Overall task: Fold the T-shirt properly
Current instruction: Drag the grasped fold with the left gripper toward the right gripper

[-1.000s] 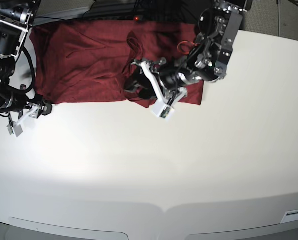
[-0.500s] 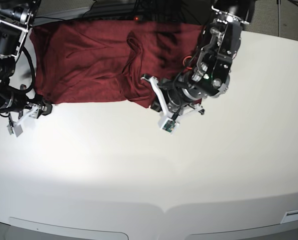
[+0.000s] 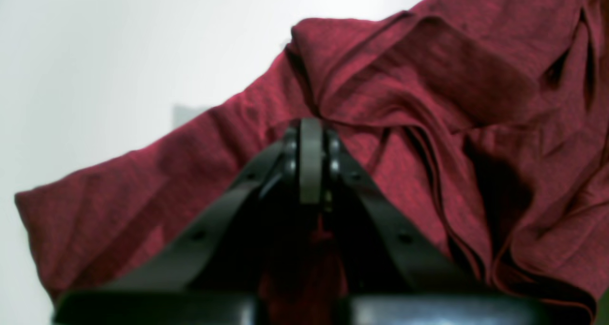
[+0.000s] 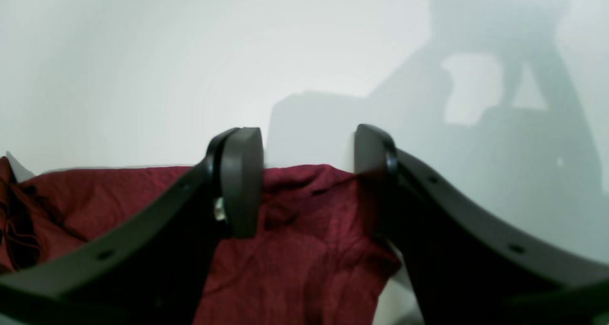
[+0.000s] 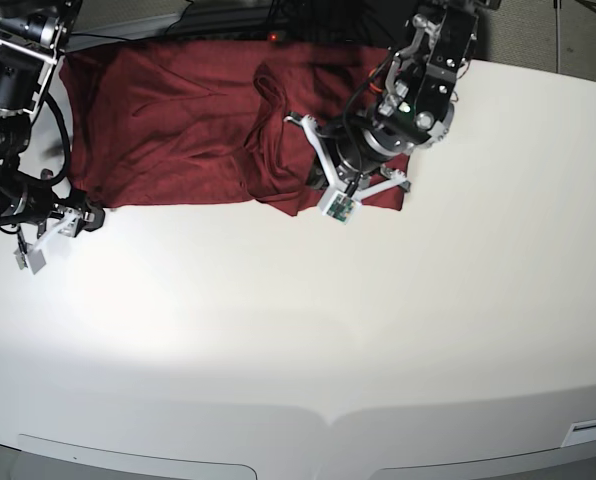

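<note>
The shirt [image 5: 178, 120] lies spread along the far edge of the table [image 5: 378, 330]. The left gripper [image 3: 310, 161] has its jaws pressed together, apparently pinching a fold of cloth near the shirt's near edge. The right gripper [image 4: 307, 172] stands apart at the shirt's corner, holding nothing.

Lab: bare white table [image 5: 378, 330]
</note>
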You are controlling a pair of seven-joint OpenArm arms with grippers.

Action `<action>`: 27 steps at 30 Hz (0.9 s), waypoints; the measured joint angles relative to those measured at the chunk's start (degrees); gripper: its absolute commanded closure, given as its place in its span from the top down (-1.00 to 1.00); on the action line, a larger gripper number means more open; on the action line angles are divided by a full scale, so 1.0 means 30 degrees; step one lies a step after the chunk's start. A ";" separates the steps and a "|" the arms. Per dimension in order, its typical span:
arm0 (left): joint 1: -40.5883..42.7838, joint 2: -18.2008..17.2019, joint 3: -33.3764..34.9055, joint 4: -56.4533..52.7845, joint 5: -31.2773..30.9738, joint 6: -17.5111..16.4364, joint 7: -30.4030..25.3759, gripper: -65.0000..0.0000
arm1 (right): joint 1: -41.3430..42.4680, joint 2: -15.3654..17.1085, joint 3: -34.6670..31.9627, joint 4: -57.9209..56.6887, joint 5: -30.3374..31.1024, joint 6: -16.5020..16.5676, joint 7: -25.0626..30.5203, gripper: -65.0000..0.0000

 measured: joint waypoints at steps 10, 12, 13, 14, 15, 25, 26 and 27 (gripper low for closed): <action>-0.0219 0.1545 0.3585 -0.2055 0.1574 0.1020 -0.1909 -1.00 | 0.0007 0.0000 0.0000 0.0000 0.0007 0.0000 -0.0306 -0.03; -0.0408 0.1967 0.4007 -0.2958 0.2025 0.2011 -0.2346 -1.00 | 0.0007 -0.0007 0.0000 0.0000 0.0007 0.0000 -0.0372 -0.03; -0.0590 0.2186 0.4138 -0.3213 0.2091 0.2062 -0.2499 -1.00 | 0.0007 0.0000 0.0000 0.0000 0.0007 0.0000 -0.0379 -0.03; -0.0823 0.2331 0.4393 -0.3373 0.2069 0.2142 -0.2594 -1.00 | 0.0007 0.0000 0.0000 0.0000 0.0000 0.0007 -0.0415 -0.03; -0.1064 0.2331 0.4809 -0.3373 0.1494 0.2390 -0.2718 -1.00 | 0.0007 0.0000 0.0000 0.0000 0.0015 0.0000 -0.0415 -0.03; -0.2222 0.2310 0.5952 -0.3279 -0.2076 0.2710 -0.2397 -1.00 | 0.0007 0.0000 0.0000 0.0000 0.0007 0.0000 -0.0386 -0.03; -0.2208 0.2317 0.5778 -0.3140 -0.2004 0.2703 -0.2346 -1.00 | 0.0007 0.0000 0.0000 0.0000 0.0007 0.0000 -0.0393 -0.03; -0.2215 0.2324 0.5523 -0.2914 -0.1596 0.2659 -0.2142 -1.00 | 0.0007 0.0000 0.0000 0.0000 0.0007 0.0000 -0.0386 -0.03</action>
